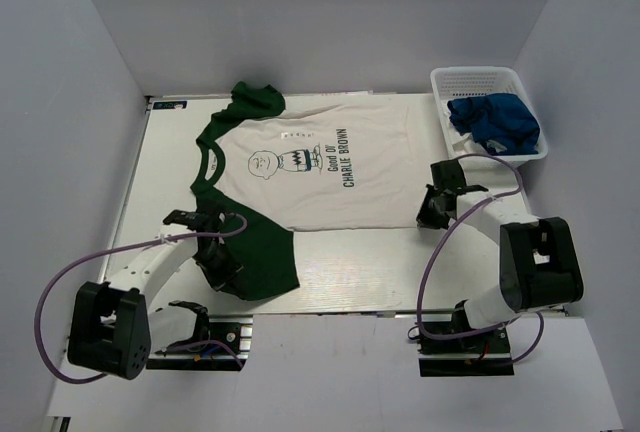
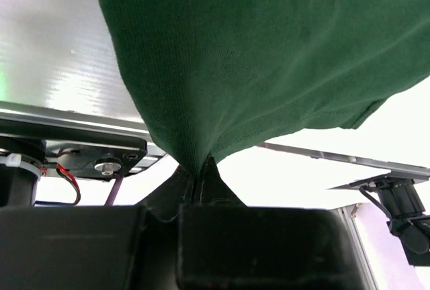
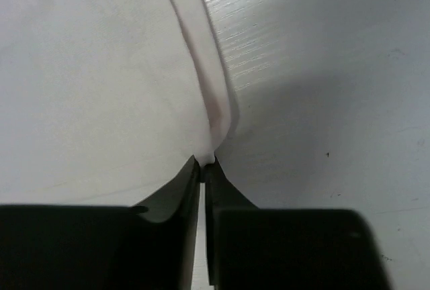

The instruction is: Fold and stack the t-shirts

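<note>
Bearing everything: the white table (image 1: pixel 350 264). The white mesh basket (image 1: pixel 478 79) at its far right corner is the reference for all places below.
Charlie Brown t-shirt (image 1: pixel 330 182): spread flat with the print up, just left of the basket and a little nearer the arms. I cannot tell whether its hem touches the basket.
Long axis: collar to hem, running across the table. The collar points away from the basket and the hem toward it, with one green sleeve on the far side and one on the near side.
Handling: light, limp knit with no stiffness. It will likely sag and drag between held points, so both holds should rise together. Seamed edges and corners look like the surest grip.
Royal blue t-shirt (image 1: pixel 495 120): crumpled inside the basket.
Left gripper (image 2: pixel 197 169): far from the basket, on the near side of the shirt. It is clamped tight on the edge of the near green sleeve (image 2: pixel 269 55), and the cloth peaks up from the fingers.
Right gripper (image 3: pixel 203 164): just on the near side of the basket. Its jaws are pressed together on the near hem corner (image 3: pixel 218 112), pinching a fold of white cloth.
</note>
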`<state>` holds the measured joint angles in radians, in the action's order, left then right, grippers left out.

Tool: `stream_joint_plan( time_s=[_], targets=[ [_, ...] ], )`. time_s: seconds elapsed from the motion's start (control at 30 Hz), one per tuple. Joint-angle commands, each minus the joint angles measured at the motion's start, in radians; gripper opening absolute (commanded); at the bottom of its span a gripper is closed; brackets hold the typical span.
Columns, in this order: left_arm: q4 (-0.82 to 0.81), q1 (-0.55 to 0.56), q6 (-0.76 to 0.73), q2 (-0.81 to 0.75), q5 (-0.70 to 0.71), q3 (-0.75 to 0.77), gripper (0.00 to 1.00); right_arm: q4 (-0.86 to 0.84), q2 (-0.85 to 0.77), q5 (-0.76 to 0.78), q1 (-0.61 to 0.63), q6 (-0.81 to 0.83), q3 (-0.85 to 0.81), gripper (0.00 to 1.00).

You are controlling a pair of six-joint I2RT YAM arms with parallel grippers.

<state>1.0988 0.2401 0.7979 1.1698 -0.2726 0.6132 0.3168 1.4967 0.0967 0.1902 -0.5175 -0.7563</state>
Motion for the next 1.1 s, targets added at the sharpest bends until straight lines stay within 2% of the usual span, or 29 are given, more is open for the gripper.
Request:
stream_joint_plan(
  time_s=[0.0, 0.23, 0.33, 0.47, 0.57, 0.63, 0.87, 1.07],
  targets=[
    [0.045, 0.005, 0.001, -0.057, -0.019, 0.008, 0.00, 0.016, -0.039, -0.018, 0.000, -0.003, 0.031, 0.00],
    [0.094, 0.005, 0.001, -0.162, -0.096, -0.035, 0.00, 0.117, -0.124, -0.021, 0.002, 0.025, 0.083, 0.00],
    [0.110, 0.005, -0.038, -0.162, -0.096, 0.034, 0.00, 0.127, -0.185, -0.081, 0.002, 0.025, 0.094, 0.00],
    [-0.012, 0.005, -0.106, -0.105, -0.172, 0.141, 0.00, 0.067, -0.198, -0.172, 0.002, 0.068, 0.077, 0.00],
    [-0.178, -0.005, -0.115, -0.064, -0.244, 0.198, 0.00, 0.061, -0.150, -0.199, 0.002, 0.077, 0.032, 0.00],
    [-0.269, -0.016, -0.124, -0.003, -0.255, 0.230, 0.00, 0.057, -0.107, -0.219, 0.002, 0.089, -0.029, 0.00],
    [-0.349, -0.016, -0.149, 0.262, -0.229, 0.519, 0.00, 0.094, 0.008, -0.199, -0.003, 0.119, -0.236, 0.00],
    [-0.306, -0.035, -0.169, 0.477, -0.197, 0.822, 0.00, 0.139, 0.094, -0.181, 0.000, 0.122, -0.389, 0.00]
  ],
)
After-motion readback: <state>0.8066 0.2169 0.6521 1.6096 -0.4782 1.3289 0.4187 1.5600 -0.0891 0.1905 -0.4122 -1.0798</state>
